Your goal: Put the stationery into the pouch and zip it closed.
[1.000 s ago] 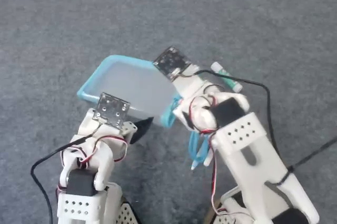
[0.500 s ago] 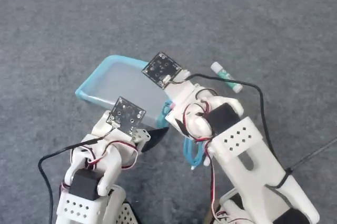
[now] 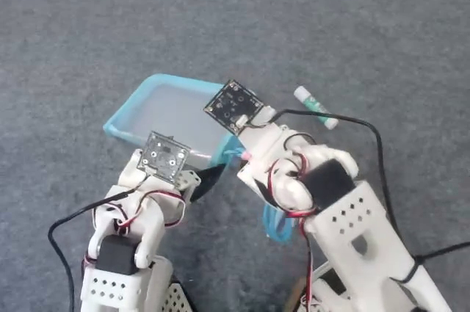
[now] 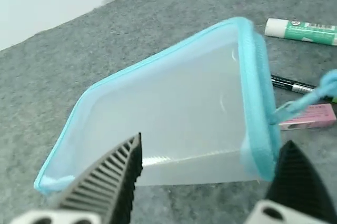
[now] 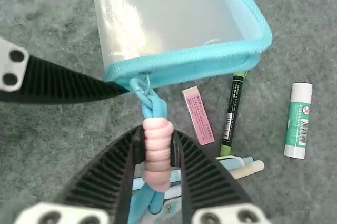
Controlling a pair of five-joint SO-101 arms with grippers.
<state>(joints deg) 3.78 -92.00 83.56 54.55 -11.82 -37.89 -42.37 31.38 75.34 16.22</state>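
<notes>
A translucent pouch (image 3: 172, 110) with a blue zipper rim lies on the grey mat. My right gripper (image 5: 157, 153) is shut on the pink zipper pull (image 5: 157, 145), which hangs by a blue cord from the pouch (image 5: 174, 18) corner. My left gripper (image 4: 205, 182) is open, and the pouch's (image 4: 168, 108) near edge lies just beyond its fingers. In the high view the left gripper (image 3: 200, 174) sits at the pouch's near side, beside the right gripper (image 3: 246, 154). Loose stationery lies beside the pouch: pink eraser (image 5: 198, 114), black pen (image 5: 231, 113), glue stick (image 5: 297, 119), pastel pens (image 5: 239, 168).
The glue stick (image 3: 316, 106) lies to the right of the pouch in the high view. A blue cord loop (image 3: 277, 224) trails under the right arm. Open grey mat (image 3: 367, 40) stretches to the far side and to the left.
The right gripper has drawn back toward the near side with the zipper pull. The left gripper shifted right, then partly back left, at the pouch's near edge. The pouch slid slightly left.
</notes>
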